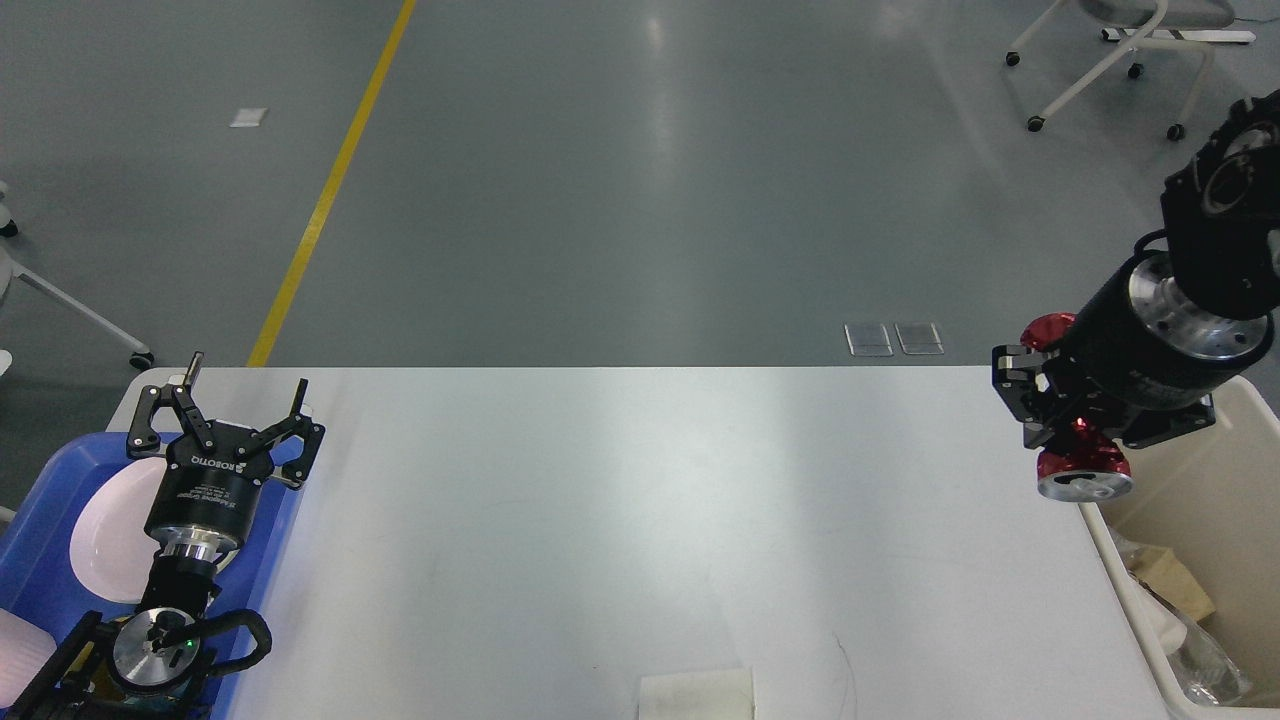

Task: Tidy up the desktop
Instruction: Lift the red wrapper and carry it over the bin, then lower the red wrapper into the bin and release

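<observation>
Under both arms, the desktop [600, 500] gleams white.

The wide, smooth white counter [620, 500] with rounded corners carries little. A blue plastic tray [285, 520] sits on its left end, overhanging the edge, with a round white plate [105, 545] lying in it. A pale, flat square sheet [697, 693] lies at the near edge, cut off by the frame.
</observation>
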